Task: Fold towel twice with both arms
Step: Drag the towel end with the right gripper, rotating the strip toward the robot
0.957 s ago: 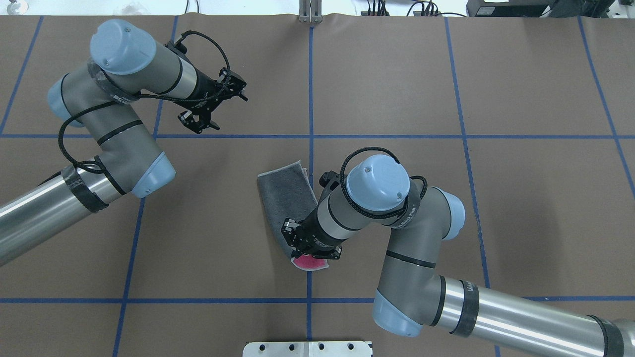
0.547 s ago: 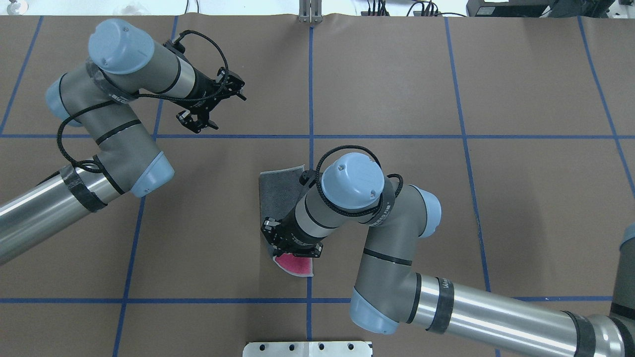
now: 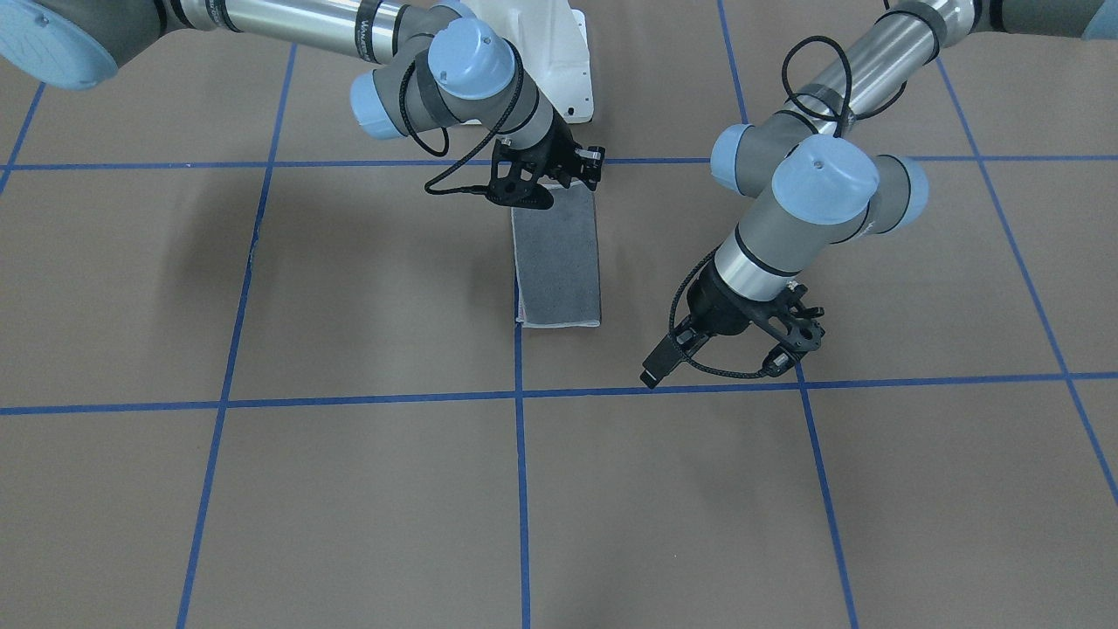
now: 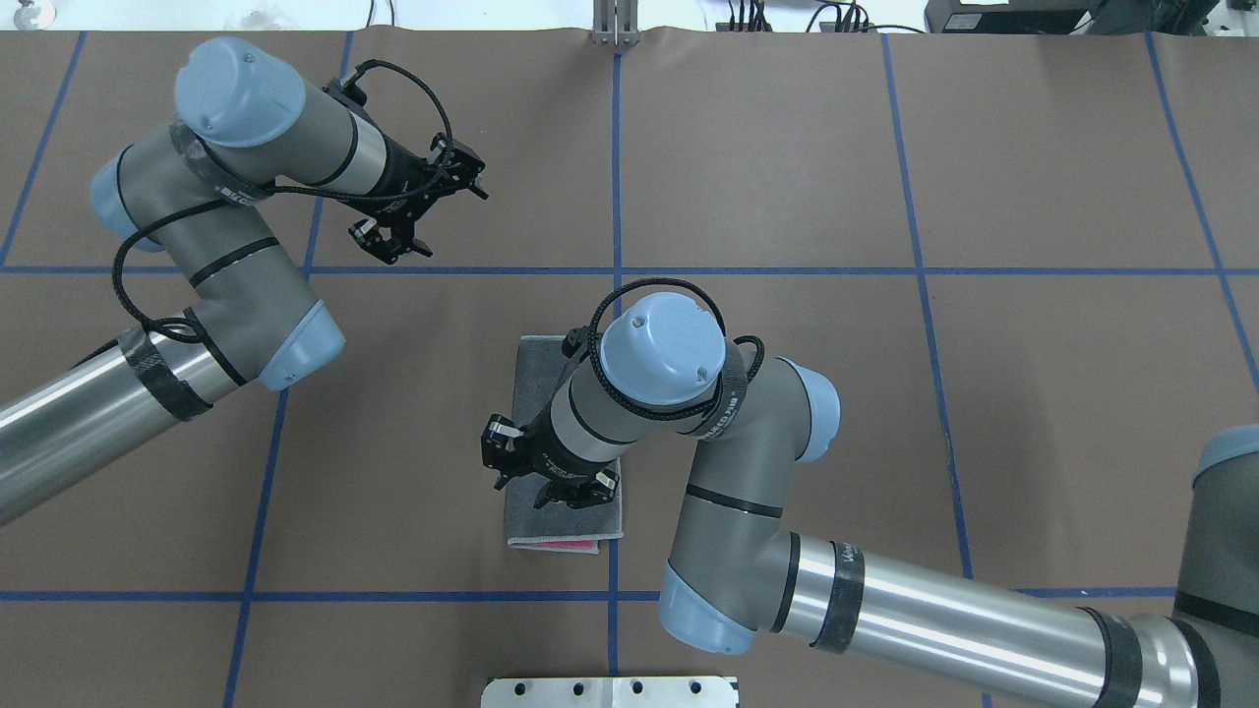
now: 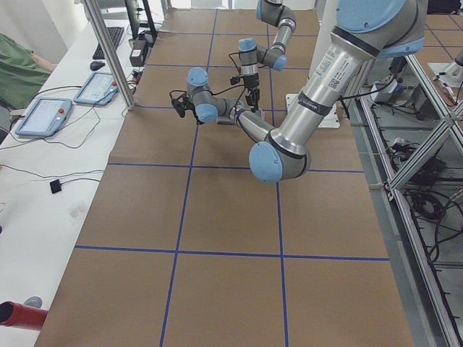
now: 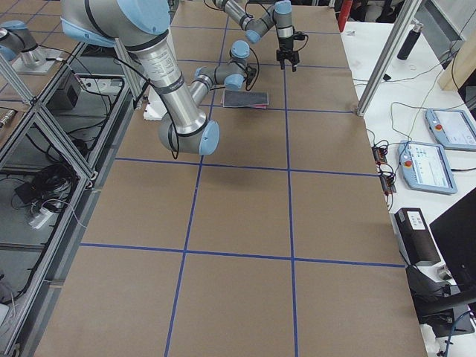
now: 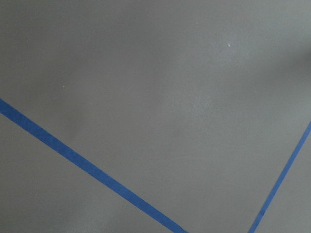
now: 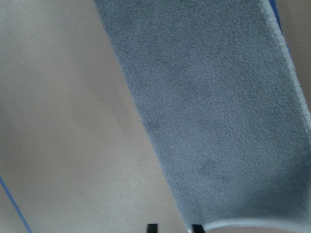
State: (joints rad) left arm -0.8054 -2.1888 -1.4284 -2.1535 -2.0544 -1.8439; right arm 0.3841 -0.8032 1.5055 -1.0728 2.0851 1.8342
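Towel [image 3: 559, 262]: we saw it folded into a narrow grey strip on the table [image 4: 984, 442].
Right gripper [image 4: 551, 482]: poised over its robot-side end; grip, we could not tell.
Left gripper [image 3: 729, 358]: spread wide, well apart.

Towel [image 3: 559, 262] top face is dark grey terry with a pale grey hem; a thin pink sliver shows at its folded end nearest the robot in the overhead view. Table [image 4: 984, 147] is covered in plain brown paper with a blue tape grid [image 4: 767, 270] in big squares. Left arm [image 4: 236, 285] and right arm [image 4: 733, 472] have shiny silver tubes, grey joints, light-blue round caps and black bands. Left gripper [image 4: 433, 218] and right gripper [image 4: 548, 489] are black, with black braided cables. Base [image 3: 559, 52] is white.
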